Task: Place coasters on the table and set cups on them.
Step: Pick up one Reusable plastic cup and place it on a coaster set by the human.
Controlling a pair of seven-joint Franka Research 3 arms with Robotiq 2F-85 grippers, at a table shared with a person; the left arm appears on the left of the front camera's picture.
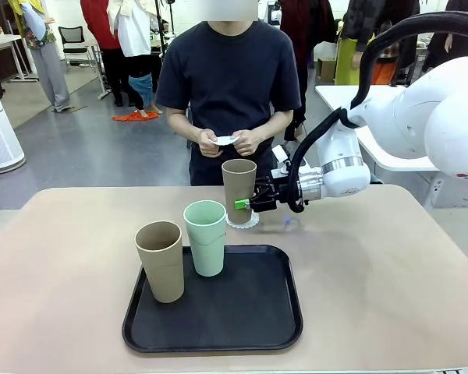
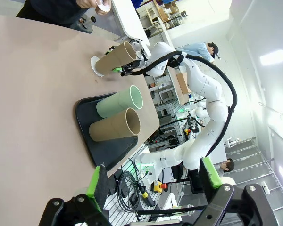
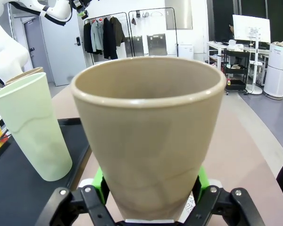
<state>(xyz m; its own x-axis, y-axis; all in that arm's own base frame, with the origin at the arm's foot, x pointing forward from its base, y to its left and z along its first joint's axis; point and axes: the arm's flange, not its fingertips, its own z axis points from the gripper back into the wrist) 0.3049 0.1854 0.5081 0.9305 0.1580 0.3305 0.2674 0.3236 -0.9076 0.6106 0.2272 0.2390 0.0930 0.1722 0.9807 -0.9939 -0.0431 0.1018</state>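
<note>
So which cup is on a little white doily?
The tan cup in the right gripper, standing on a white coaster. The other tan cup and the mint cup stand on the black tray.

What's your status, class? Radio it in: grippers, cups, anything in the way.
Left gripper open, empty. Right gripper shut on tan cup, at coaster. Mint cup and other tan cup on tray. Nothing in the way.

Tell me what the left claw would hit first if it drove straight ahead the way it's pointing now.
Probably the tall tan-brown tumbler standing on the black rounded tray; it sits nearest the open left claw along that line, with the mint green tumbler just beyond. Depth is unclear.
</note>
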